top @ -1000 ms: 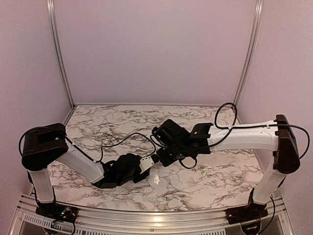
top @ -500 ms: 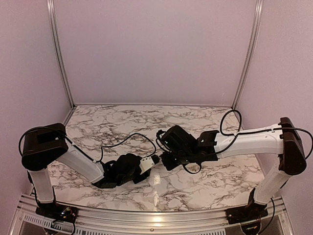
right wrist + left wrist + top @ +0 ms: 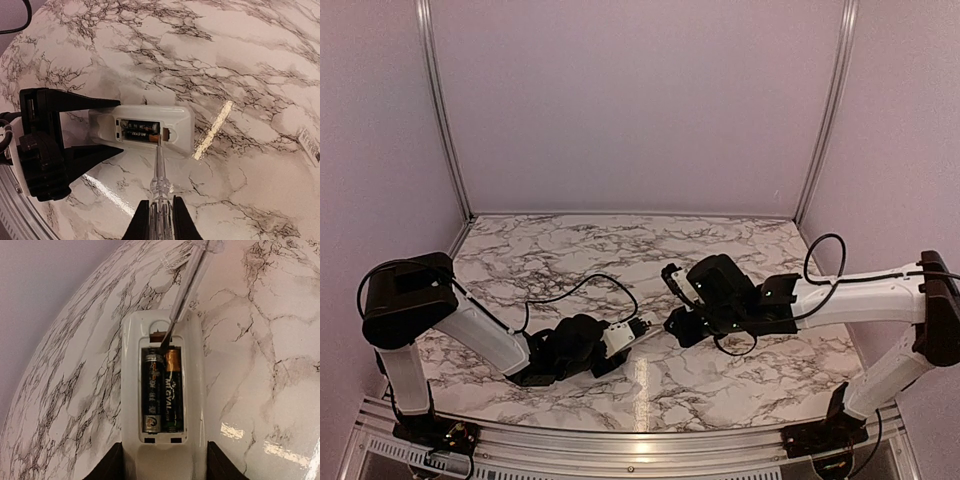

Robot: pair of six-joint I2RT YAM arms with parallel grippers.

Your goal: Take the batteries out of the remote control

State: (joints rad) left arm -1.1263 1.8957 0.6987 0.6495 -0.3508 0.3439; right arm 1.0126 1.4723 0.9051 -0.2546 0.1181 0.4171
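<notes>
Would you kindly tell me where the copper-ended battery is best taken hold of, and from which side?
Probably the copper-ended battery is best levered at its copper end, from above. It lies sunk in the remote control, tight against the other battery and the recess wall, so its sides offer no purchase; the gap beyond that end, where the tool tip sits, gives room.

The glossy marble-patterned table (image 3: 540,250) bears a small pale printed strip (image 3: 310,144) lying flat.
</notes>
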